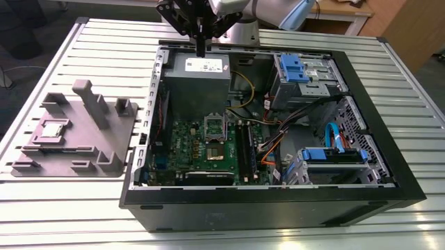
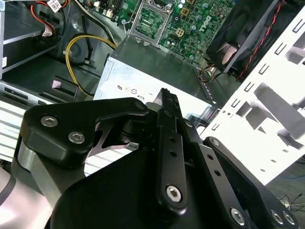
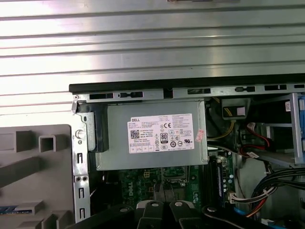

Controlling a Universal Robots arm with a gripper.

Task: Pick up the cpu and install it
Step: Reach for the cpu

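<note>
The cpu (image 1: 54,129), a small pale square chip, lies in a recess of the grey fixture (image 1: 76,156) on the exterior view's left, outside the computer case. My gripper (image 1: 201,51) hangs high over the case's far edge, above the grey power supply box (image 1: 198,78), well away from the cpu. Its fingers (image 2: 167,107) are pressed together with nothing between them. The metal-framed socket (image 1: 214,151) sits on the green motherboard (image 1: 187,151) inside the case, and its frame (image 2: 148,21) also appears in the second wrist view.
The open black computer case (image 1: 278,208) lies on a slatted metal table (image 1: 70,219). Inside are drive bays with blue latches (image 1: 292,67), bundled cables (image 1: 278,140) and a yellow cable (image 2: 86,45). The fixture has one tall upright post (image 1: 90,101).
</note>
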